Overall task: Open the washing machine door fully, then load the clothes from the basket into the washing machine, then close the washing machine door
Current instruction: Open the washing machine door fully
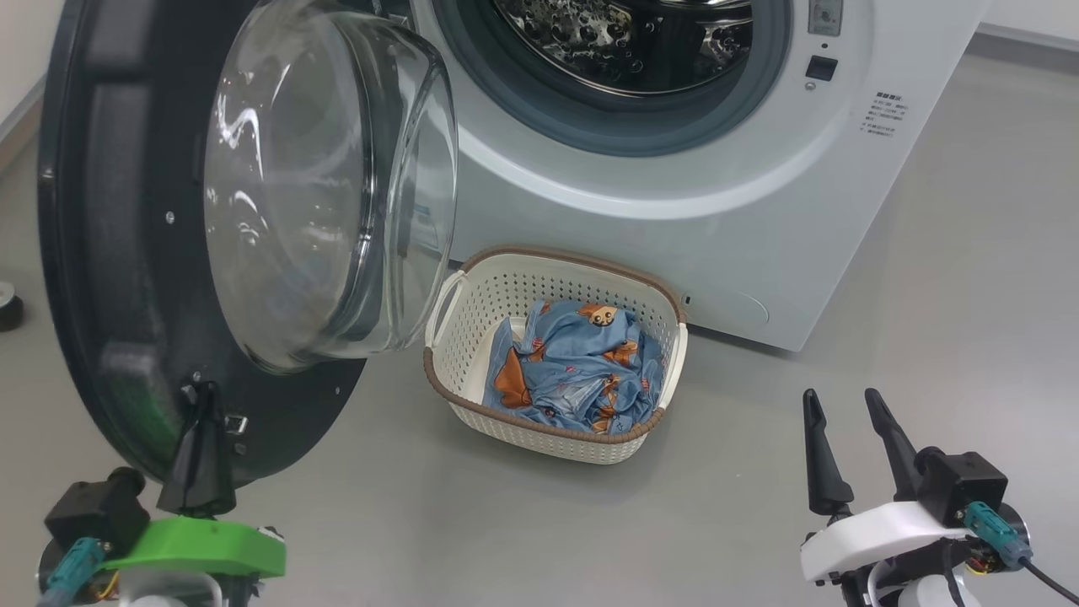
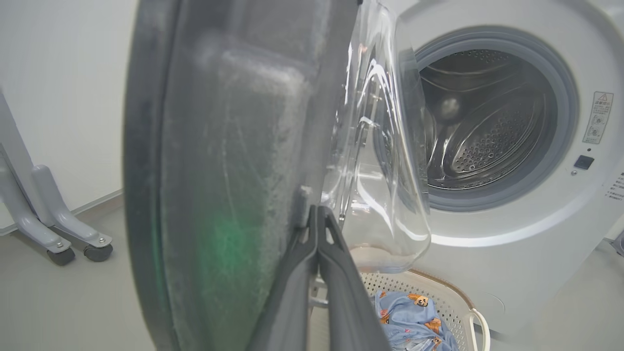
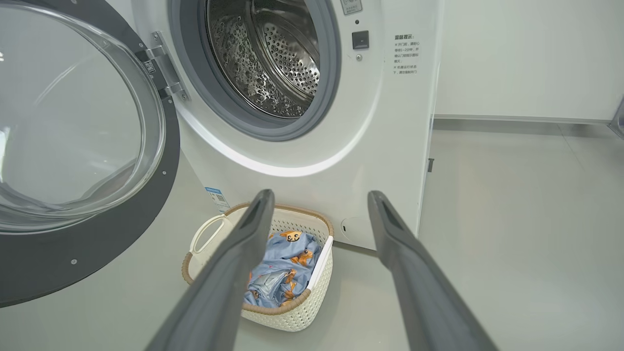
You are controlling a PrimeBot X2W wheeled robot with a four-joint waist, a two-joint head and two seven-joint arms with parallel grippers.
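The washing machine (image 1: 674, 228) stands with its steel drum showing. Its washing machine door (image 1: 101, 253) is swung out to the left, the glass bowl facing right. My left gripper (image 1: 205, 392) is shut, and its tips rest against the door's lower black rim beside the metal latch. The left wrist view has those joined fingers (image 2: 336, 273) up against the door's inner face (image 2: 219, 146). The basket (image 1: 539, 438) sits on the floor below the drum with the light blue clothes (image 1: 573, 362) inside. My right gripper (image 1: 839, 396) hangs open to the basket's right, nothing between its fingers, and in its own view the right gripper (image 3: 320, 195) looks toward the basket (image 3: 292, 312) and clothes (image 3: 282, 263).
Grey floor stretches to the right of the machine toward a white wall (image 3: 526, 58). A small black round object (image 1: 8, 305) lies at the far left. Grey caster legs of a stand (image 2: 53, 229) sit by the wall behind the door.
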